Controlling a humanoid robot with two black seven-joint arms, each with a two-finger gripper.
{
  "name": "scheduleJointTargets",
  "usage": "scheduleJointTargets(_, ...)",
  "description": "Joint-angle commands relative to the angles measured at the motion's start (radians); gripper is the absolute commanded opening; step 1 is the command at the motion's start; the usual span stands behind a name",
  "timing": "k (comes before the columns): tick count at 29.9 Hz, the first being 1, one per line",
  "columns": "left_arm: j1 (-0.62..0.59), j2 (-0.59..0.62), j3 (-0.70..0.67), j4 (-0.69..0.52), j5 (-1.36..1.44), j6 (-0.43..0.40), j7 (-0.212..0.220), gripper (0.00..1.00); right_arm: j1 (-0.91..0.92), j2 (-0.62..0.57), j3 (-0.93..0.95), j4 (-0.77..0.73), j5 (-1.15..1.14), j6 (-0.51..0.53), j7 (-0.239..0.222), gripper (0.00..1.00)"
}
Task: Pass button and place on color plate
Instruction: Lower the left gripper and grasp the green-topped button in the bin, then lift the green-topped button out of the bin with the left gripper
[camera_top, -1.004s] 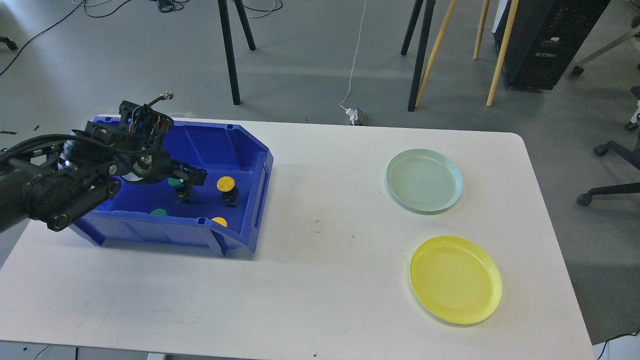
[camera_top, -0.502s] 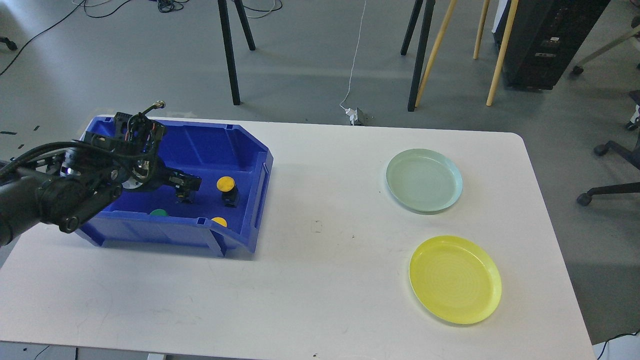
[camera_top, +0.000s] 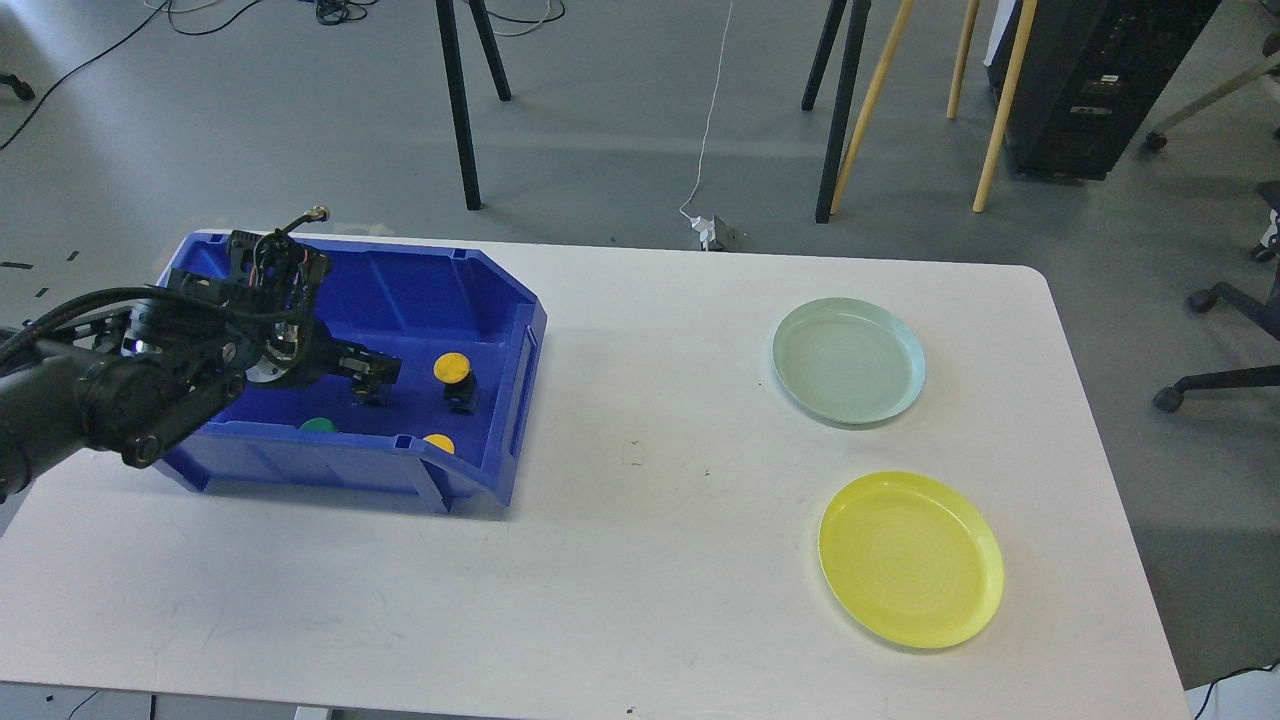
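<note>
A blue bin (camera_top: 505, 330) stands at the table's left. Inside it are a yellow-capped button on a black base (camera_top: 452, 369), a second yellow button (camera_top: 438, 443) by the front wall, and a green button (camera_top: 318, 425) partly hidden by that wall. My left gripper (camera_top: 372, 376) is down inside the bin, left of the upright yellow button, over a small dark base. Its fingers are dark and I cannot tell them apart. A pale green plate (camera_top: 848, 360) and a yellow plate (camera_top: 910, 558) lie at the right. My right gripper is out of view.
The white table (camera_top: 640, 560) spans the view. The bin's tall walls surround my left gripper. Beyond the table's far edge are tripod legs (camera_top: 458, 100), wooden legs (camera_top: 870, 100) and a black cabinet (camera_top: 1090, 80).
My left gripper has dropped lower into the bin and slightly left. It now covers the green cap that showed under it a second ago. The buttons and plates have not moved.
</note>
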Motion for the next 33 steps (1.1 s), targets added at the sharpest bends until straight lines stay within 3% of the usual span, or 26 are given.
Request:
scheduleJointTargets(1,0.001,0.001,0.002,0.023,0.002,0.000,0.000,0.63,0.000,0.000,0.000,0.000,0.000,0.000,0.000,0.99)
scheduleJointTargets(3,0.001,0.001,0.002,0.027,0.002,0.000,0.001,0.48,0.000,0.000,0.000,0.000,0.000,0.000,0.000,0.99)
scheduleJointTargets(7,0.000,0.004,0.002,0.030,0.005,0.000,0.001,0.30,0.000,0.001,0.000,0.000,0.000,0.000,0.000,0.99)
scheduleJointTargets(20,-0.005,0.021,-0.014,-0.003,-0.009,0.000,-0.002,0.25,0.001,-0.003,0.000,-0.002,0.000,0.000,0.000,0.99)
scheduleJointTargets(29,-0.068,0.260,-0.025,-0.267,-0.073,0.000,0.000,0.25,0.004,0.011,-0.001,-0.002,0.000,0.000,0.000,0.99)
scheduleJointTargets(33,-0.098,0.353,-0.098,-0.367,-0.176,0.000,-0.002,0.27,0.010,0.031,0.000,-0.002,0.000,0.000,0.000,0.99)
